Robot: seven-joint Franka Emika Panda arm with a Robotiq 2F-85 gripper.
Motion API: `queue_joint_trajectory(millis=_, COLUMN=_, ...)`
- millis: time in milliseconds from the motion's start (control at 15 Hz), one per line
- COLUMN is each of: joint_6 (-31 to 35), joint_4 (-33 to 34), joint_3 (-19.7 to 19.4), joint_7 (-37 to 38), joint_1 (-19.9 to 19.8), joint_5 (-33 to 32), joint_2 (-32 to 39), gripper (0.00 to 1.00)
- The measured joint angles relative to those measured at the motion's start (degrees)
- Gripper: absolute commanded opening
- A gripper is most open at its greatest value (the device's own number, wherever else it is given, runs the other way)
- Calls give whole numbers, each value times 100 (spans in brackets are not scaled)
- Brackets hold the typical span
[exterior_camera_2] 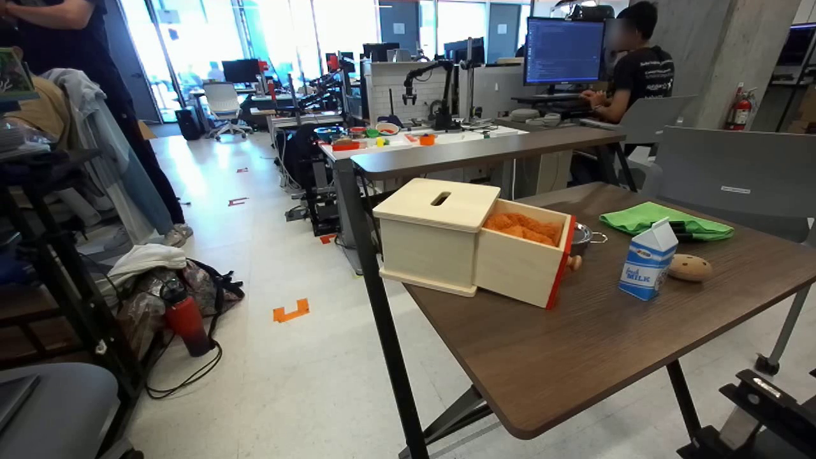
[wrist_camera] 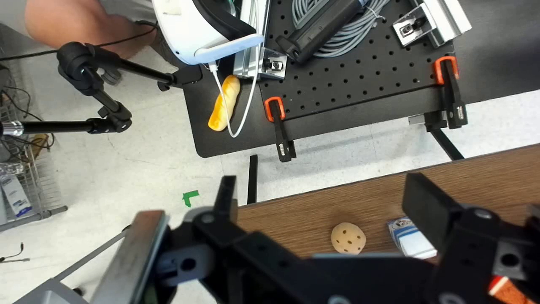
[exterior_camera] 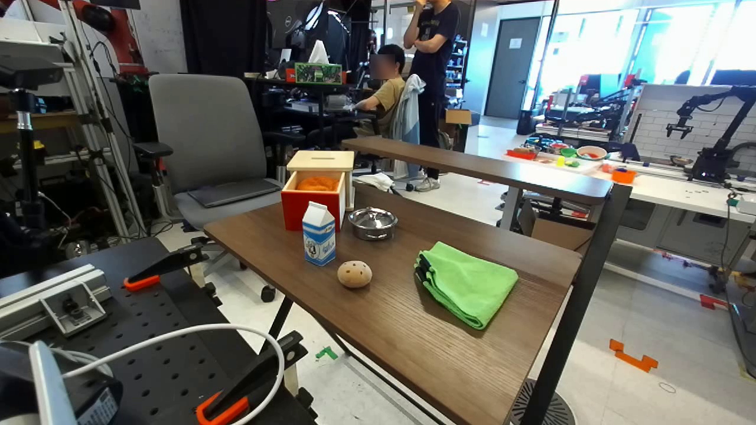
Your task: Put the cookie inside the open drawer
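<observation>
Cookie [exterior_camera: 354, 275] sits near the carton [exterior_camera_2: 647, 262] printed "MILK".

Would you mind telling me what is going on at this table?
The robot is meant to put the cookie into the open drawer but is not holding it yet. Its gripper is open and empty; the cookie sits on the brown table near the milk carton. The drawer has something orange inside.

The cookie [exterior_camera: 354, 274] lies on the table [exterior_camera: 396, 310], the drawer [exterior_camera: 294, 208] standing open.
</observation>
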Motion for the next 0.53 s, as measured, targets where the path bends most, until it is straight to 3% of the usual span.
queue_joint_trajectory(millis=267, joint_6=525, joint_4=-284, joint_3=2, joint_7=839, joint_1=3, joint_5=44, joint_2=49, gripper=100)
queue_joint_trajectory(millis=533, joint_6=1825, joint_4=-889, joint_3=12, joint_7=2178, joint_1=3, joint_5=303, joint_2=455, gripper=100)
